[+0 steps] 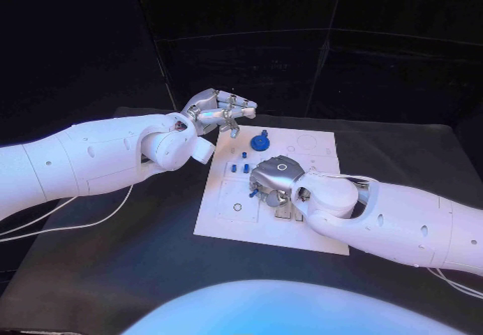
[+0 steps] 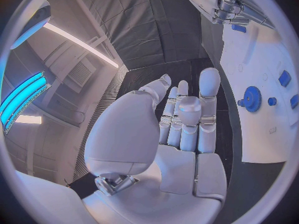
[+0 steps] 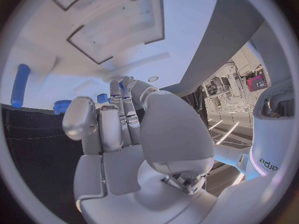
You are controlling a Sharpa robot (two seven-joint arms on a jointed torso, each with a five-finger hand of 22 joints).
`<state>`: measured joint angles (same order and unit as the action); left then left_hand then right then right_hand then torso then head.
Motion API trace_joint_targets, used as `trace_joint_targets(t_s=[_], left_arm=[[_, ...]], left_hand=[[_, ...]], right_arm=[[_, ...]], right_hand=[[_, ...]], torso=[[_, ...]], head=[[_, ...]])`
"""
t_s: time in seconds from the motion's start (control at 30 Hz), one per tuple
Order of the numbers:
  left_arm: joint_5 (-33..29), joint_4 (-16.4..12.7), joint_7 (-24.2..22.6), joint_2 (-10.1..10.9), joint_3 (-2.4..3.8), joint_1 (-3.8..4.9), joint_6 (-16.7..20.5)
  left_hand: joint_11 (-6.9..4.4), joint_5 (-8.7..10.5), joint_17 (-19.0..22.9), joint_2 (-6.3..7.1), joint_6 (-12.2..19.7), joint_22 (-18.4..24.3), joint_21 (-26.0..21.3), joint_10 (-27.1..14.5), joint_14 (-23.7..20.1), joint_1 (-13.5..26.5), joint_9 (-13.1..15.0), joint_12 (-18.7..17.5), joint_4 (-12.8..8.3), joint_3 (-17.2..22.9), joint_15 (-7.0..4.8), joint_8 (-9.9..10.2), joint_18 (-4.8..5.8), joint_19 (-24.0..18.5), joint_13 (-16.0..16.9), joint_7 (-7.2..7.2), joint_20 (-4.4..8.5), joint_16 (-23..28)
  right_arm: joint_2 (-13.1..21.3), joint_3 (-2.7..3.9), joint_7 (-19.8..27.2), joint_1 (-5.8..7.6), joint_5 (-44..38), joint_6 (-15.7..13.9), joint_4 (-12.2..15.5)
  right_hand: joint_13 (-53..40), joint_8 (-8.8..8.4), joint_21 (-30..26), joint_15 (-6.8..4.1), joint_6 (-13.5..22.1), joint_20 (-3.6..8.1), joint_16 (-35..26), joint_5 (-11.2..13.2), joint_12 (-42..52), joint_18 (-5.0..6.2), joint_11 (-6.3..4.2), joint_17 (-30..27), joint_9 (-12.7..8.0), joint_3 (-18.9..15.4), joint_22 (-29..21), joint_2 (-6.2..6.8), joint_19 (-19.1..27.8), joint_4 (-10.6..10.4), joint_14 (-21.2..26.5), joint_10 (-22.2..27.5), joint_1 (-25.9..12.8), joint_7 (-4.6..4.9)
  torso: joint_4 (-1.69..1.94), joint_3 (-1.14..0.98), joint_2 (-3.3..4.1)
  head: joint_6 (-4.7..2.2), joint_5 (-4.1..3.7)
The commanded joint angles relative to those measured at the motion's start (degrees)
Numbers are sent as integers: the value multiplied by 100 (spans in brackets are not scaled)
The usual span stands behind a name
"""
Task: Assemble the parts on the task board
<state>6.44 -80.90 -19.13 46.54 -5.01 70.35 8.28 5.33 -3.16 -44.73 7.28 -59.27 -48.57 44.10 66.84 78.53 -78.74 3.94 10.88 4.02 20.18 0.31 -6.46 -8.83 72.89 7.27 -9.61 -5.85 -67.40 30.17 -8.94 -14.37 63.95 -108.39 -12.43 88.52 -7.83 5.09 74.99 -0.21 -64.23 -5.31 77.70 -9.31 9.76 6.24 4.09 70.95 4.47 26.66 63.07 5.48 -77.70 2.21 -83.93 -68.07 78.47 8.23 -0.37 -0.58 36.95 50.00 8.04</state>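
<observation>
Black worktop before a dark backdrop, carrying one white board. On the board: one blue gear near its far edge and several small blue pegs just beside it. Left hand hovers over the board's far corner, fingers apart and holding nothing. Right hand rests at mid-board, fingers pressed against the board among the pegs; whether they pinch a piece cannot be told.

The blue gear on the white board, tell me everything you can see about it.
The blue gear is a small round toothed wheel, plastic-looking, with a hub or short stub at its middle. It sits on the task board near the far edge, with one smaller blue piece against its rim and the others apart. No hand touches it: the left robot hand is beside it, off the board, fingers spread.
</observation>
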Motion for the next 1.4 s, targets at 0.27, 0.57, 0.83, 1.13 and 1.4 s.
trace_joint_targets(t_s=[0.27, 0.57, 0.83, 1.13, 1.4], left_arm=[[-27, -7, -6, -3, 5, 8, -69], [-27, -10, 1, -3, 4, 8, -75], [-27, -12, 14, -2, 4, 9, -82], [-27, -8, 23, -3, 4, 9, -82], [-27, -7, 26, -4, 4, 9, -84]], left_hand=[[-6, 9, 7, -47, 37, 6, -13, -50, -31, -3, -10, 39, -2, -48, 3, 10, -58, -27, 9, -17, -22, 7], [-6, 9, 7, -47, 37, 6, -13, -50, -31, -3, -10, 39, -2, -48, 3, 10, -58, -27, 9, -17, -22, 7], [-6, 9, 7, -47, 37, 6, -13, -50, -31, -3, -10, 39, -2, -48, 3, 10, -58, -27, 9, -17, -22, 7], [-6, 9, 7, -47, 37, 6, -13, -50, -31, -3, -10, 39, -2, -48, 3, 10, -58, -27, 9, -17, -22, 7], [-6, 9, 7, -47, 37, 6, -13, -50, -31, -3, -10, 39, -2, -48, 3, 10, -58, -27, 9, -17, -22, 7]], right_arm=[[-32, 1, -3, 9, -68, 30, 15], [-56, 1, 37, 9, -55, 17, 12], [-69, 1, 69, 9, -4, 13, 14], [-70, 1, 128, 9, 156, 10, 44], [-64, 1, 151, 9, 237, -3, 57]], right_hand=[[5, -2, 25, -44, -43, -3, -35, 30, -36, -90, -2, -2, 10, -25, 9, -1, -25, -19, -257, -33, -60, -1], [6, -3, 26, -45, -46, -2, -39, 36, -38, -91, -4, -10, 10, -28, 11, -4, -26, -24, -256, -35, -66, -4], [7, -3, 30, -45, -47, -2, -38, 36, -39, -92, -5, -9, 10, -27, 17, -7, -29, -26, -256, -36, -67, -5], [8, -3, 29, -46, -50, -1, -42, 37, -40, -92, -7, -16, 10, -26, 15, -13, -28, -29, -255, -37, -68, -7], [8, -3, 29, -46, -50, -1, -42, 37, -40, -92, -7, -16, 10, -26, 15, -13, -28, -29, -255, -37, -68, -7]], torso=[[-1, 2, 4], [2, 3, 0], [0, -1, 0], [-5, 0, -1], [-2, 1, 1]], head=[[0, 11], [0, 7], [0, 9], [0, 16], [0, 12]])
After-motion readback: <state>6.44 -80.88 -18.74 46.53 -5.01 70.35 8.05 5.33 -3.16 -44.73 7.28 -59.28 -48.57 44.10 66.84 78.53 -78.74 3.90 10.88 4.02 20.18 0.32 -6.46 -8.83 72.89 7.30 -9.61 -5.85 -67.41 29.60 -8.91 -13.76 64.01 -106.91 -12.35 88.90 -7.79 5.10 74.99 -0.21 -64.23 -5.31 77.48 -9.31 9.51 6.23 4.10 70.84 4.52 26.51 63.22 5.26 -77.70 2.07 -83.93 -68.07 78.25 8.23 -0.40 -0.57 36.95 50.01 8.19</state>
